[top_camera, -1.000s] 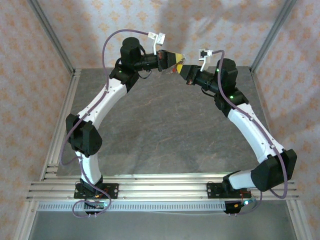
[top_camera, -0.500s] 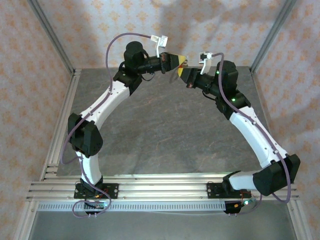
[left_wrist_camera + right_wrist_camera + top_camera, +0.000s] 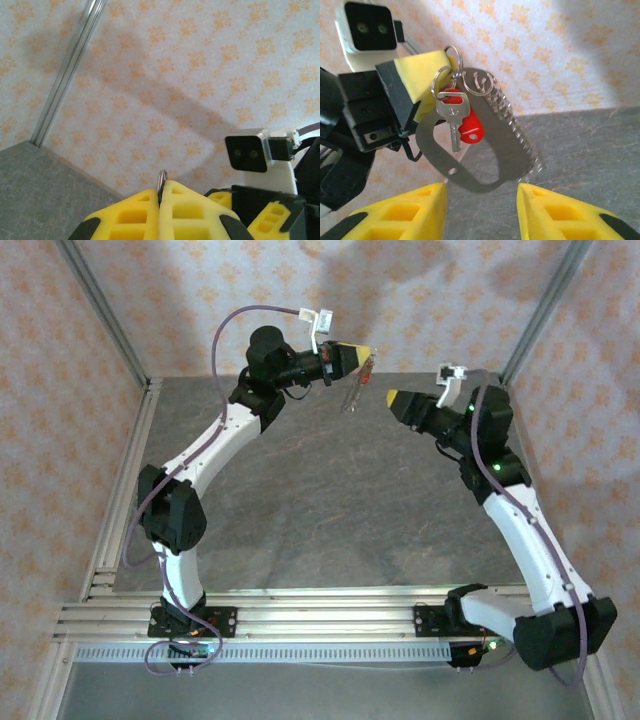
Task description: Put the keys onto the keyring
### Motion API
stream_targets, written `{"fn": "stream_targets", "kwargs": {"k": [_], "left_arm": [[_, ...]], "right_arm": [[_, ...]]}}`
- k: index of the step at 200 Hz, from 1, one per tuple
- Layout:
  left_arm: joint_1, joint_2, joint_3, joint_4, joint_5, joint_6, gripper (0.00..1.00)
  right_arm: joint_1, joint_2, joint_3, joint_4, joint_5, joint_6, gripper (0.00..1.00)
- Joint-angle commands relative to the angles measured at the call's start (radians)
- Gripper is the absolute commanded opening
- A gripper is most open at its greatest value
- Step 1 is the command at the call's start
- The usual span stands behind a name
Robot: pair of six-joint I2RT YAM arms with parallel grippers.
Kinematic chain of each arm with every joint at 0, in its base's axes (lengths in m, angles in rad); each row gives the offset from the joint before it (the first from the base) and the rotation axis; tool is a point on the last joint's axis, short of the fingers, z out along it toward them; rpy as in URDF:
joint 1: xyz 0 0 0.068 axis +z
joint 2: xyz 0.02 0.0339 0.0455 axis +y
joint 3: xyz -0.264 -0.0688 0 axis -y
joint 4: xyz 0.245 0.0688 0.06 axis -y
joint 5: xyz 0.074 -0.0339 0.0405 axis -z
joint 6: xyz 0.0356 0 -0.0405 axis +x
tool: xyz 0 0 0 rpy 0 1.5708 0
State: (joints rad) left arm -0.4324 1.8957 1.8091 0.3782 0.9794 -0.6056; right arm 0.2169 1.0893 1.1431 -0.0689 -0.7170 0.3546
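Note:
My left gripper [image 3: 366, 354] is raised at the back of the table, shut on a small metal split ring [image 3: 162, 174] that pokes out between its yellow fingertips. In the right wrist view a silver key [image 3: 453, 120] and a red plastic key head [image 3: 471, 128] hang from that ring. With them hang the flat oval keyring [image 3: 426, 142] and its beaded chain [image 3: 515, 126]. In the top view the bundle [image 3: 352, 392] dangles below the left fingertips. My right gripper [image 3: 480, 210] is open with nothing between its fingers, a short way off, facing the bundle.
The grey table [image 3: 330, 500] lies well below both grippers. Patterned walls close in the back and sides, with metal frame posts [image 3: 105, 315] at the corners. The right arm's wrist camera [image 3: 250, 152] is close to the left gripper's right side.
My right gripper was shut against the left gripper's tip. It has opened and pulled back to the right, leaving the bundle hanging from the left gripper alone.

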Motion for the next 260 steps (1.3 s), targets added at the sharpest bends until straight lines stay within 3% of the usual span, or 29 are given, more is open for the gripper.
{"fn": "stream_targets", "kwargs": {"k": [1, 111, 204, 239, 260], "left_arm": [[-0.005, 0.009, 0.017, 0.081, 0.016, -0.009, 0.0], [-0.006, -0.075, -0.074, 0.131, -0.041, -0.036, 0.0], [-0.012, -0.047, -0.033, 0.146, -0.012, -0.058, 0.0], [-0.016, -0.043, -0.018, 0.142, -0.011, -0.059, 0.0], [-0.017, -0.041, -0.013, 0.144, -0.011, -0.058, 0.0]], "right_arm": [[-0.019, -0.036, -0.008, 0.092, -0.01, 0.051, 0.41], [-0.021, 0.208, 0.013, 0.683, -0.013, 0.48, 0.37], [0.019, 0.305, 0.064, 0.753, -0.068, 0.534, 0.31], [0.042, 0.332, 0.081, 0.738, -0.076, 0.523, 0.23], [0.054, 0.346, 0.081, 0.73, -0.083, 0.518, 0.12]]}}
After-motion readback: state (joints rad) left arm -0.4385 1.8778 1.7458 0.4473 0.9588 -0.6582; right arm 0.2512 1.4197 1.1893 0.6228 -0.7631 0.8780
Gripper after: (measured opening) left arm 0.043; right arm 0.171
